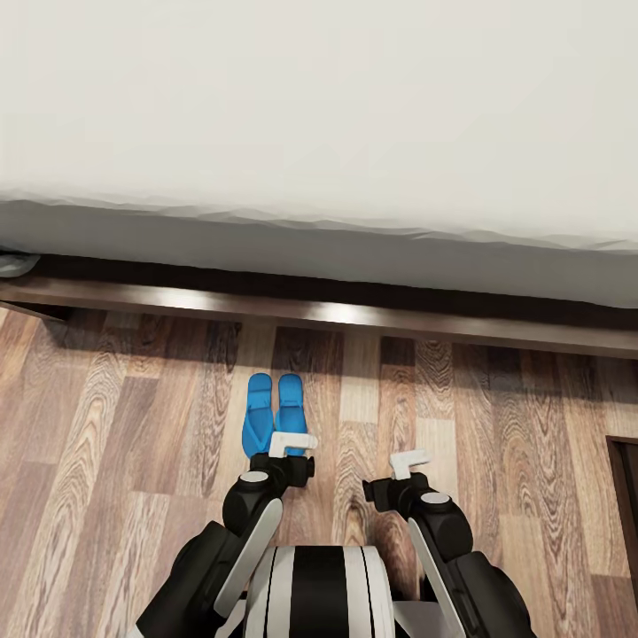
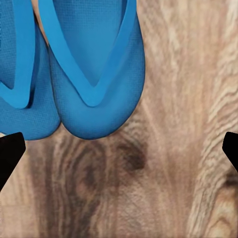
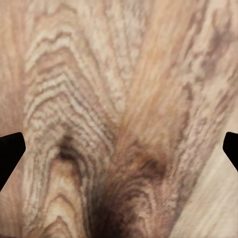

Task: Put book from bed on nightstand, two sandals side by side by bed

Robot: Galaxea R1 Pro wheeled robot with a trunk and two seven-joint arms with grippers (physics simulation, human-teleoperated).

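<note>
On the brown wood-plank floor (image 1: 133,461), just before the dark wooden frame of the bed (image 1: 354,312) with its off-white mattress, your two bright blue flip-flop sandals (image 1: 274,413) lie side by side, touching. Your left claw (image 1: 291,444) hangs spread wide over their near ends, gripping nothing. Your right claw (image 1: 409,461) is likewise released over bare planks.
</note>
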